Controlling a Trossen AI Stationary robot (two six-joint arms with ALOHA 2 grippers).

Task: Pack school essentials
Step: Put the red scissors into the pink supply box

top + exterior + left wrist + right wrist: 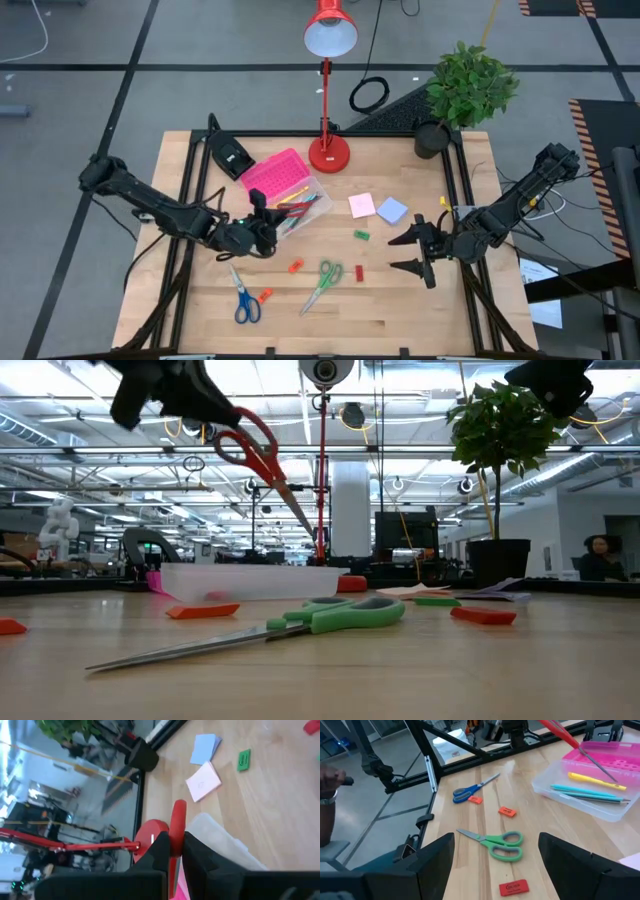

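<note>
Red-handled scissors [250,455] pinched in left pincer [262,226] above clear box's [312,190] rim; right pincer [415,252] wide, well apart.

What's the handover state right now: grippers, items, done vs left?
Left gripper: shut on the red scissors, held in the air with the blades pointing down over the clear box.
Right gripper: open, empty, at the table's right side.
Done: yellow and teal pens lie in the box.
Left: green scissors, blue scissors, orange erasers, red eraser, green eraser, pink pad and blue pad, all loose on the table.
</note>
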